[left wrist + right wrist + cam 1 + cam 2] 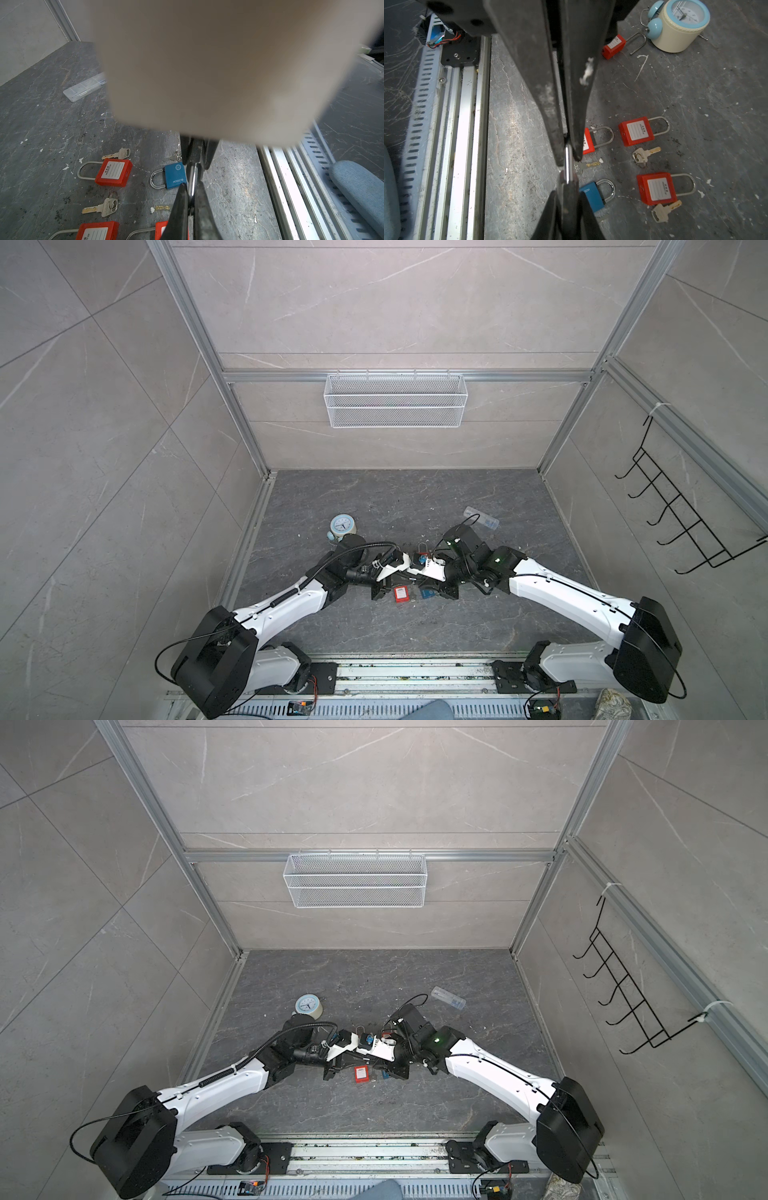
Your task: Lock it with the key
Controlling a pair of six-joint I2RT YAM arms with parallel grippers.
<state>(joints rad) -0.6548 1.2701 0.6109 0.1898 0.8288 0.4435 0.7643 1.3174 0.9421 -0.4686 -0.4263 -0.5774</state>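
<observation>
While both the left gripper [191, 194] and right gripper [568, 154] pinched one slim silver piece [568, 168] in mid-air, key or shackle we couldn't tell, we feared a twist might slip it loose beside the blue padlock [174, 176], marked BLOSSOM; the red padlock [113, 172] label seemingly read PROPERTY OF.

A: Where is there room on the dark grey marbled surface [395, 493]?
B: The far end, up to the back edge, lies bare, and so does the strip along the near edge.
A: And the middle?
B: Blocked. The left gripper [191, 185] and right gripper [567, 192] meet tip to tip there, both clamped on one chrome-shackled padlock [193, 176]; beneath them red plastic padlocks [636, 133], a blue padlock [592, 197] and silver keys [646, 154] crowd the surface. A cream round alarm clock [342, 526] stands left of the middle, a clear plastic box [481, 517] right of it.
</observation>
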